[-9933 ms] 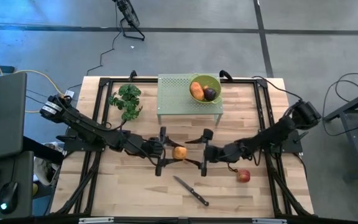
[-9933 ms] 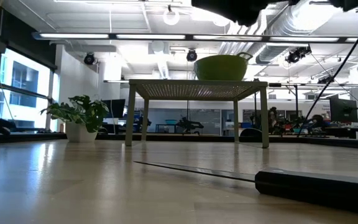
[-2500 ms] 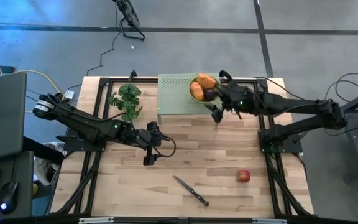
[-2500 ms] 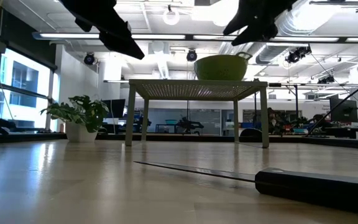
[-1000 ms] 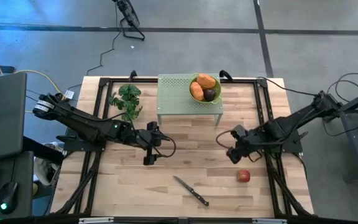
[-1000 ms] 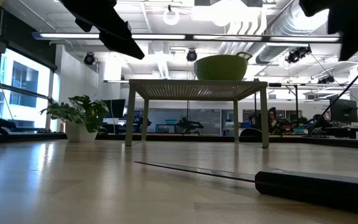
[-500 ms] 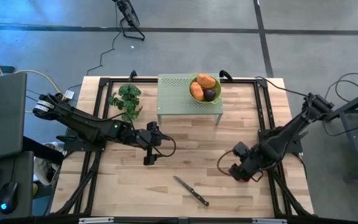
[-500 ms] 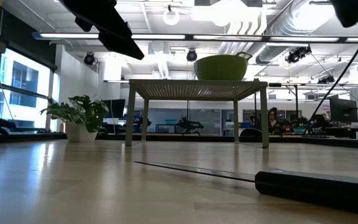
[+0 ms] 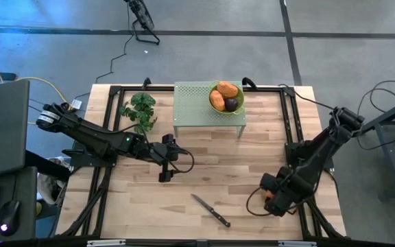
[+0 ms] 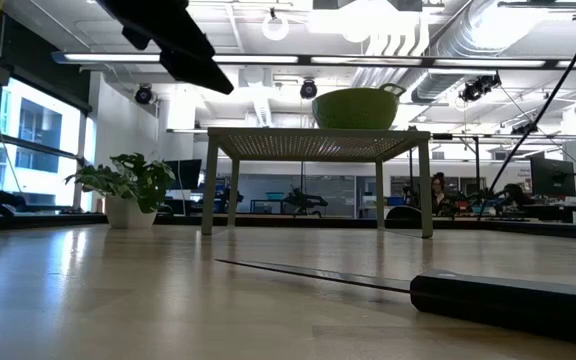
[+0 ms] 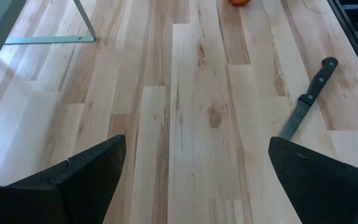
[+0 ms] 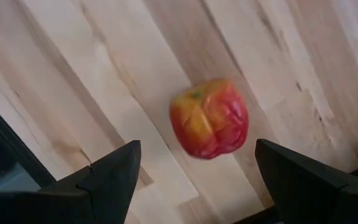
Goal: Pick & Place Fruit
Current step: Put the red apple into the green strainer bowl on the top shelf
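A red apple (image 12: pixel 209 118) lies on its side on the bare wood. My right gripper (image 12: pixel 197 149) hangs open above it, one finger on either side, touching nothing. In the high view this gripper (image 9: pixel 273 195) covers most of the apple. Two orange oblong pieces (image 9: pixel 218 99) and a dark purple round one (image 9: pixel 231 104) rest in a green bowl (image 9: pixel 238 90) on a green stand (image 9: pixel 192 106). My left gripper (image 9: pixel 164 159) waits open over the table's middle left (image 11: pixel 196 143). No tiny red-orange pieces are in view.
A black-handled knife (image 9: pixel 211 210) lies near the table's near edge, left of the apple, and fills the low view's foreground (image 10: pixel 508 295). A green leafy bunch (image 9: pixel 140 110) stands at the far left. Bare wood lies between the two grippers.
My right gripper has moved from the table's middle right toward the near edge and a little right, coming down over the red apple, which now shows between its open fingers. The apple has stayed in place.
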### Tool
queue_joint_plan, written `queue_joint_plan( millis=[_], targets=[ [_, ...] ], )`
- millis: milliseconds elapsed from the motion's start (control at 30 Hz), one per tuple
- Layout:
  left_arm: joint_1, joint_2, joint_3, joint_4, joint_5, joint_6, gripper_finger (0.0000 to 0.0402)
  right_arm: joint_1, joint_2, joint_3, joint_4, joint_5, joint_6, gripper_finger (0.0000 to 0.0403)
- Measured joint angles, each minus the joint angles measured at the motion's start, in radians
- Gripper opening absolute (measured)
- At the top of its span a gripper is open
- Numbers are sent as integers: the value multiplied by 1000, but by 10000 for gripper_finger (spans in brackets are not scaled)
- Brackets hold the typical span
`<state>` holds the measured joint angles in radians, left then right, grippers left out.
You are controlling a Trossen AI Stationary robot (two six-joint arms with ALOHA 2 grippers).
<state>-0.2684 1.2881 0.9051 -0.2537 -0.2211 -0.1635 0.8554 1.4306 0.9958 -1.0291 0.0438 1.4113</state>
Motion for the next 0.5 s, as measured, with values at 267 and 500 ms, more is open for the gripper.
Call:
queue_joint_plan(
  millis=[267,500],
  targets=[
    [0,0,0,22,0,0,388,55,41,0,16,49,5,309],
    [0,0,0,22,0,0,388,57,95,0,16,54,22,309]
  ],
)
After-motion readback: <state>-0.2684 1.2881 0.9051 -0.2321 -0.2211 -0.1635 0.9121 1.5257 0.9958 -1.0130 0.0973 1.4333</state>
